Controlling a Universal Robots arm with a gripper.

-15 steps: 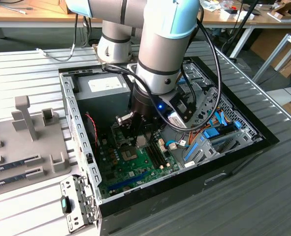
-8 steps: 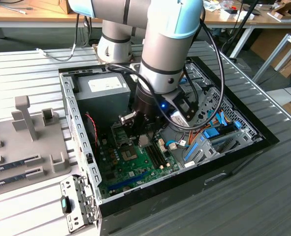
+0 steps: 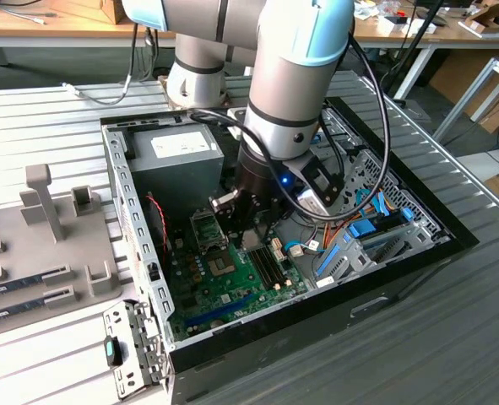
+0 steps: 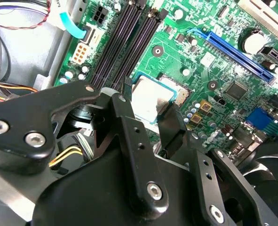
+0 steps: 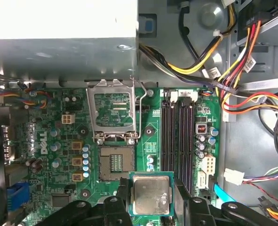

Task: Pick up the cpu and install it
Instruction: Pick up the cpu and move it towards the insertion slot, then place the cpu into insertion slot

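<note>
Black fingers [image 4: 172, 126] of the gripper [image 4: 146, 106] covered two edges of the cpu [image 4: 150, 96] in the second wrist view. In the exterior view the arm [image 3: 300, 84] blocked only a small part of the motherboard [image 3: 241, 283], and the arm's upper length ran off the picture's top edge.

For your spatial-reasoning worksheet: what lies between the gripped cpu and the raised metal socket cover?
In the first wrist view, the open, empty socket lies between the cpu, held in the gripper, and the raised socket cover.

Ribbed grey metal table [image 3: 418, 354]. Open computer case [image 3: 118, 194] sits on it, straight below the fingers [image 4: 172, 125]. Grey holder tray [image 3: 13, 211] lies well aside of them, toward the exterior view's left.
</note>
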